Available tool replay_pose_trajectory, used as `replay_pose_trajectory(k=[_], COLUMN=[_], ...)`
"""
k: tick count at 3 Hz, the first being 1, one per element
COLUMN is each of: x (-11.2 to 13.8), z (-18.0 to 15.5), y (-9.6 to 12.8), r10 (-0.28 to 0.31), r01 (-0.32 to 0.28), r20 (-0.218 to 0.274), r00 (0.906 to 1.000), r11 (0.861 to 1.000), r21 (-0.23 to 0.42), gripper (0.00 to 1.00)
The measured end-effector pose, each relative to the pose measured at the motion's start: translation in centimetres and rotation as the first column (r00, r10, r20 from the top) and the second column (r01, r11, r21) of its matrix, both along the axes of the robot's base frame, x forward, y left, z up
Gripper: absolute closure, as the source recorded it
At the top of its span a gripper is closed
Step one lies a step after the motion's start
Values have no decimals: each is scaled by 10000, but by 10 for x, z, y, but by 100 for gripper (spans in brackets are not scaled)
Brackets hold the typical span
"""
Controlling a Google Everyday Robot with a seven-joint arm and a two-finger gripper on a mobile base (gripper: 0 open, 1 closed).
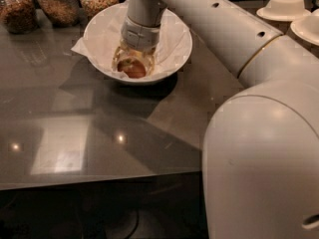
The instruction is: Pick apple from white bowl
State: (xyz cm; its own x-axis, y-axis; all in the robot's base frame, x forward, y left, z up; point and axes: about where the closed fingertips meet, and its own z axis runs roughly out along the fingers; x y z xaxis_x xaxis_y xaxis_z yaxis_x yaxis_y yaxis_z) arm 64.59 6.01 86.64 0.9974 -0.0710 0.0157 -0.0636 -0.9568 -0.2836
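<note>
Camera view: the only view, looking across a dark table (75,133) with the robot's body filling the right foreground.
Bowl: the white bowl (180,40) stands at the far side of the table, its paper liner (102,40) spilling over the left rim.
Apple: the apple (131,68) lies at the bottom of the bowl on the liner; only a reddish-brown part of it shows.
Gripper: the gripper (133,70) is low inside the bowl and set around the apple, the arm (209,19) reaching over the right rim.
Grip: I cannot tell whether it is clamped on the apple or loose around it.
Done: the reach and descent into the bowl look finished.
Left: confirming the hold, then lifting the apple clear of the rim without dragging the liner.
Other things: jars (57,4) behind the bowl, small bowls (285,6) far right.
</note>
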Motion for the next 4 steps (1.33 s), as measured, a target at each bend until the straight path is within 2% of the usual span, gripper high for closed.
replay_pose_trajectory(k=[2, 3, 4], x=[-3, -4, -2], z=[2, 4, 17], y=[-3, -4, -5], r10=[57, 49, -36], r01=[-52, -41, 46], r20=[197, 277, 629], r00=[9998, 9996, 9980], r11=[9996, 9995, 9999], r21=[-284, -321, -164], gripper=[97, 100, 100])
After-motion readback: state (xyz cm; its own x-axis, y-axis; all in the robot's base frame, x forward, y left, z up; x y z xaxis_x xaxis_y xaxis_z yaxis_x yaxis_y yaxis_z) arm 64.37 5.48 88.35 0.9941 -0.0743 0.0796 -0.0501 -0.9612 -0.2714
